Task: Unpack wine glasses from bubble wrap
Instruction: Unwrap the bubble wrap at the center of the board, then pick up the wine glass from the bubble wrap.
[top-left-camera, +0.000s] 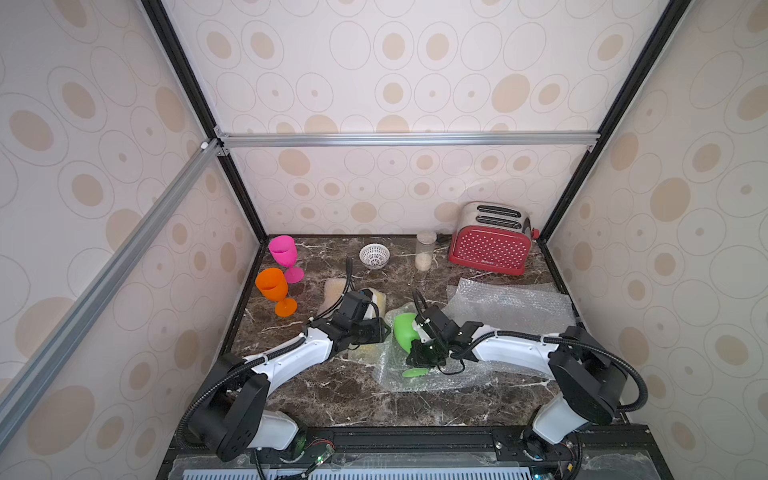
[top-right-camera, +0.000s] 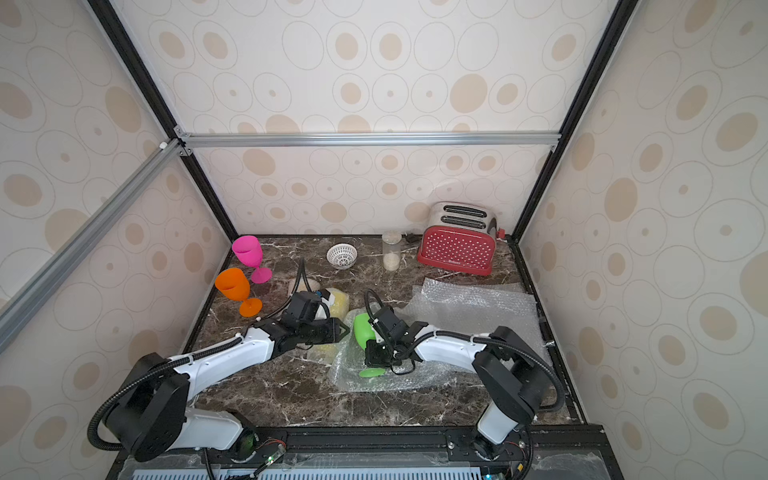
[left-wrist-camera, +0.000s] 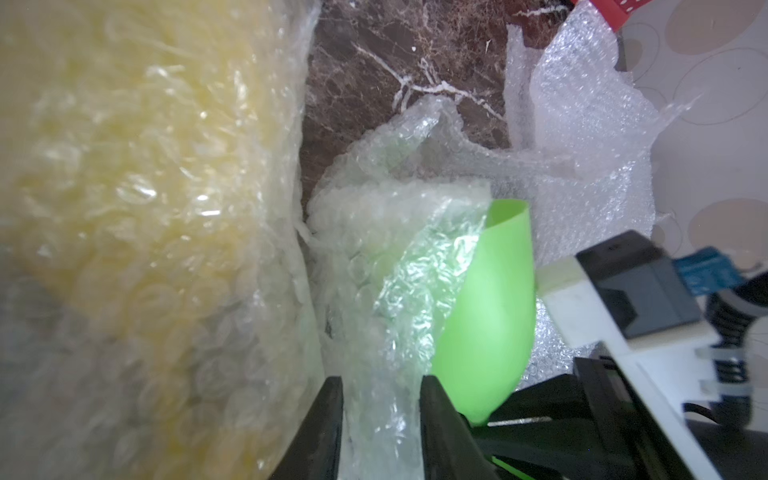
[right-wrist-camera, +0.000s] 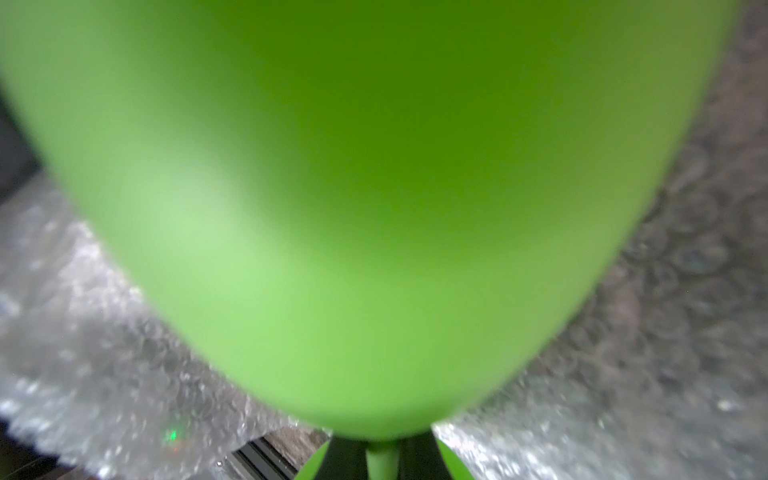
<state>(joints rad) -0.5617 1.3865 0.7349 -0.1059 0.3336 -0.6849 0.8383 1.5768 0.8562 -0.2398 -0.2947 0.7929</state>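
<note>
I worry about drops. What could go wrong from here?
The right gripper holds the green goblet only by its thin stem, so it may swing or slip. The bubble wrap between the left gripper's open fingers drapes over its bowl; pulling might drag the goblet. The wrapped yellow bundle beside it could get shoved.

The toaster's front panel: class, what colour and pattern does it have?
Red with small white dots. The toaster shows best in a top view.

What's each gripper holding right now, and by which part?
The right gripper grips the green goblet by its stem, just below the bowl. The left gripper holds nothing; its fingers are open around the loose bubble wrap beside that bowl.
</note>
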